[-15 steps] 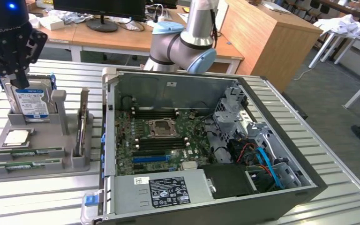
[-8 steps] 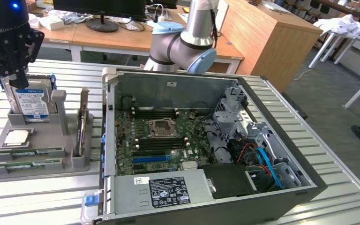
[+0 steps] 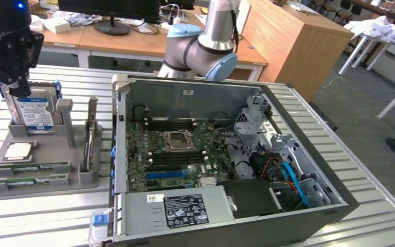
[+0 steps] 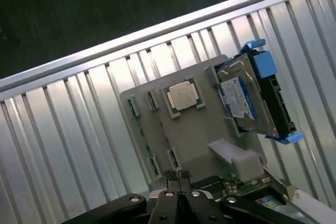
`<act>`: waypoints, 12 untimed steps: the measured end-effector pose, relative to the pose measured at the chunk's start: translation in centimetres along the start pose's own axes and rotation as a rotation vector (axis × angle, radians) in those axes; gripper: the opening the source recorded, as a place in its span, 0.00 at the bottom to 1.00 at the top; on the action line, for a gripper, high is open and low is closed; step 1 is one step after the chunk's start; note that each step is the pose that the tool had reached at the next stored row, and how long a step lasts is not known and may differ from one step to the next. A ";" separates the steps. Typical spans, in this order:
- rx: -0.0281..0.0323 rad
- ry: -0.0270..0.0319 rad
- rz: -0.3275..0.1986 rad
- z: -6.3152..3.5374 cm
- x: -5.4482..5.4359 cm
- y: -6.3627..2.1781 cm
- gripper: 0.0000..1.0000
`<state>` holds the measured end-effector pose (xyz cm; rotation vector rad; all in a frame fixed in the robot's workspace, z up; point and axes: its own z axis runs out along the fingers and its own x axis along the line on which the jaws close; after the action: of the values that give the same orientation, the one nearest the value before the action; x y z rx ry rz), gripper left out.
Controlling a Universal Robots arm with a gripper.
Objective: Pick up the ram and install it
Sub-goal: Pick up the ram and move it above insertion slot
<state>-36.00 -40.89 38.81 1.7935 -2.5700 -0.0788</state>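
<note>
Two alike green ram sticks lie flat in the front slots of a grey holder (image 3: 74, 177): one ram stick (image 3: 31, 167) behind the other ram stick (image 3: 26, 181). In the wrist view they show edge-on along the holder (image 4: 205, 145), one green stick (image 4: 140, 132) at its outer side. My black gripper (image 3: 16, 90) hangs high above the holder's middle, well above the sticks. Its fingers (image 4: 169, 178) are shut with nothing between them.
The holder also carries a CPU (image 3: 18, 150) (image 4: 182, 97), the blue-framed hard drive (image 4: 252, 100) and an upright card (image 3: 88, 139). An open computer case (image 3: 307, 216) with its motherboard (image 3: 177, 154) lies at the exterior view's right of the holder on the slatted metal table (image 3: 362, 170).
</note>
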 end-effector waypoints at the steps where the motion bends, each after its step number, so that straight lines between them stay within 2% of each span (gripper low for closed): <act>1: -0.0005 0.0008 -0.018 0.01 0.0 0.00 0.10; 12: -0.0051 0.0098 -0.218 0.07 0.0 0.00 0.10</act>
<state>-36.00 -40.89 38.74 2.0595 -2.3551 -0.0771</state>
